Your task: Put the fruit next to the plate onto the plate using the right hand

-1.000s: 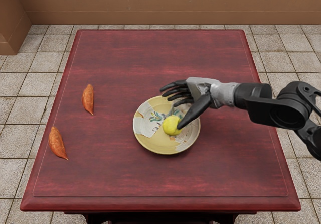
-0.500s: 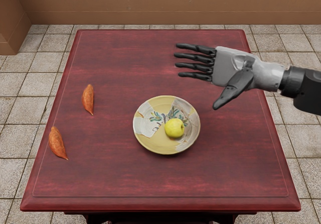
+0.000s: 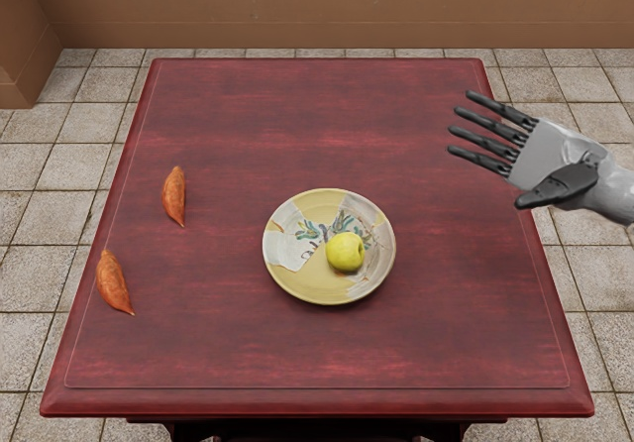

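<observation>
A small yellow-green fruit (image 3: 345,252) lies on the yellow patterned plate (image 3: 302,278), slightly right of the plate's middle. My right hand (image 3: 510,155) hovers well to the right of the plate, above the table's right edge, with all fingers spread wide and nothing in it. Nothing touches the fruit. The left arm does not show.
Two orange sweet-potato-like pieces lie on the dark red table (image 3: 317,125): one (image 3: 174,195) left of the plate, the other (image 3: 113,282) near the left edge. Tiled floor surrounds the table.
The right hand let go of the fruit on the plate, lifted, and drew back to the right past the table's edge. The fruit stays on the plate.
</observation>
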Available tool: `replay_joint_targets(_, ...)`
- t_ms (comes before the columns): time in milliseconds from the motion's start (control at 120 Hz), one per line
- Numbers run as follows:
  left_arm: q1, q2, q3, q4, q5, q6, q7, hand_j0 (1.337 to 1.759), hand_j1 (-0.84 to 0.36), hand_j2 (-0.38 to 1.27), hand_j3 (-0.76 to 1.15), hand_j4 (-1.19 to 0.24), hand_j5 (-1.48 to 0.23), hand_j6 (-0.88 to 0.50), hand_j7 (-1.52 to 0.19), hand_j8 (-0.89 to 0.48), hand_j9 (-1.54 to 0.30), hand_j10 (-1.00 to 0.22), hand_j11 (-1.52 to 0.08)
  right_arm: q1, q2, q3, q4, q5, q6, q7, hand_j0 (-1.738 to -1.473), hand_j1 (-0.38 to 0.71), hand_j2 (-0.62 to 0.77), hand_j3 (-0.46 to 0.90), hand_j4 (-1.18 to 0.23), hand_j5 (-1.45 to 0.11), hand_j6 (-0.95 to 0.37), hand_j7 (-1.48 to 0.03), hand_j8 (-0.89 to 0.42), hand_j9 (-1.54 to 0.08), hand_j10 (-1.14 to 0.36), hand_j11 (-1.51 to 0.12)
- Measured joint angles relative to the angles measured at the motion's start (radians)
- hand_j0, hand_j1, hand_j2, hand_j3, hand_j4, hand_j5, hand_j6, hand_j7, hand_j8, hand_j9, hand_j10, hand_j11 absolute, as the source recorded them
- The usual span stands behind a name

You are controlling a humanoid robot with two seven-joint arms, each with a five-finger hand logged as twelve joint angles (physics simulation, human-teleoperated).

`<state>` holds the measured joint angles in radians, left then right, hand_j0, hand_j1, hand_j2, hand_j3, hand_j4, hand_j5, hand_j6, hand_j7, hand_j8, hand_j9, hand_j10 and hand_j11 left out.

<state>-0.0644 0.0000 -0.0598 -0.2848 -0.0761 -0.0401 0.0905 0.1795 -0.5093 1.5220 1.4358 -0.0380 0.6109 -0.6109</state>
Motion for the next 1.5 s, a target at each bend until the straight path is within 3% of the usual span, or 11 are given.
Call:
replay_joint_targets(542, 0.0, 0.0, 0.0, 0.0, 0.0, 0.0, 0.0, 1.658, 0.35, 0.0, 0.0, 0.0, 0.0, 0.0, 0.0, 0.0, 0.0, 0.0, 0.0, -0.078, 0.0, 0.163, -0.043, 0.001, 0.0, 0.0, -1.658, -0.32, 0.0, 0.0, -0.02, -0.03, -0.02, -0.03, -0.02, -0.03, -0.02, -0.03)
replay_joint_targets(1500, 0.0, 0.0, 0.0, 0.001, 0.001, -0.001, 0.0, 1.658, 0.35, 0.0, 0.0, 0.0, 0.0, 0.0, 0.0, 0.0, 0.0, 0.0, 0.0, -0.084, 0.001, 0.173, -0.058, 0.001, 0.0, 0.0, -1.658, -0.32, 0.0, 0.0, -0.02, -0.03, -0.02, -0.03, -0.02, -0.03, -0.02, -0.03)
